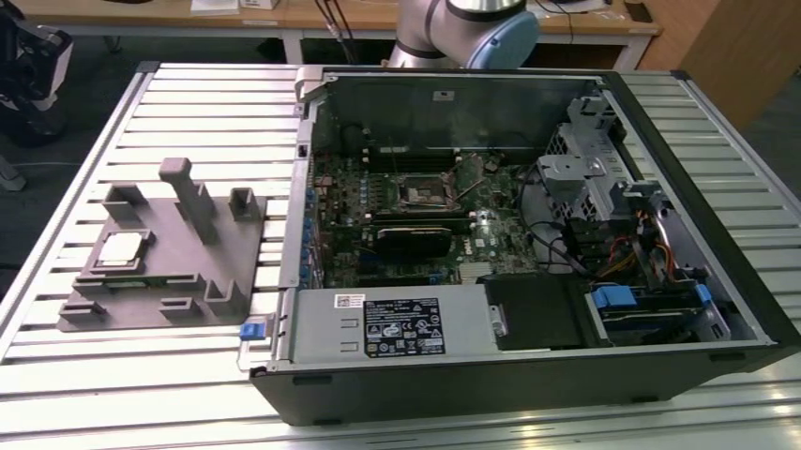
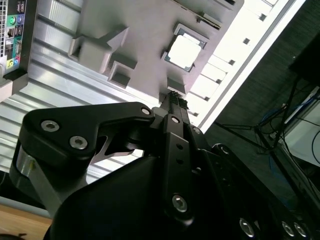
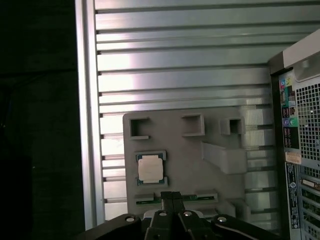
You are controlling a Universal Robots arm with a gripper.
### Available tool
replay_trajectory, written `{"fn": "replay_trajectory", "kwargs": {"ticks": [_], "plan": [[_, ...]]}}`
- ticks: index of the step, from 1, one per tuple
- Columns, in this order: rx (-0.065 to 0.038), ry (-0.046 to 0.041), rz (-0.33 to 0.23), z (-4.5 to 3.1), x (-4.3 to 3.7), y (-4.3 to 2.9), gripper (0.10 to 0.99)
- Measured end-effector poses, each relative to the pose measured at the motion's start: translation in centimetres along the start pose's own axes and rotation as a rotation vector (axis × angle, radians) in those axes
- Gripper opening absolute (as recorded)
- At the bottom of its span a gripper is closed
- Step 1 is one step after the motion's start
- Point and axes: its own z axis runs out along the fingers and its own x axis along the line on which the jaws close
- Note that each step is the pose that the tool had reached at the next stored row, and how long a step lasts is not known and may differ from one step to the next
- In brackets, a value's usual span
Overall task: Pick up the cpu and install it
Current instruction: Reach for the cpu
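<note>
The slatted metal table was cut off at every edge of the exterior view but the upper one. On it an open PC case was laid on its side. In both wrist views the case was cropped to a strip of its rear port panel.

The arm was clipped by the exterior view's upper edge. A grey tube and a pale-blue joint cap were seen behind the case's far wall, w/ part of the gripper in view at the upper left.

A grey fixture was set on the table just beside the case, at the exterior view's left. In both wrist views part of it was blocked by the tool's own dark body.

The gripper was held over the fixture's edge, pointed down at it. It was well above the fixture. Its two fingers were seen pressed together, w/ nothing clamped btwn them.

Inside the case, the black-framed socket was seen on the mobo, w/ a black heatsink just beside it. The socket was empty.

The cpu was found lying flat in a square recess of the fixture, silver top up. It was apart from the gripper tips and well apart from the socket.
</note>
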Motion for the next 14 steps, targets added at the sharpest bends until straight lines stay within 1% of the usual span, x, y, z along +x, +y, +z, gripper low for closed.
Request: {"fn": "replay_trajectory", "kwargs": {"ticks": [14], "plan": [[0.000, 0.0001, 0.000, 0.20, 2.05, -0.16, 0.106]]}}
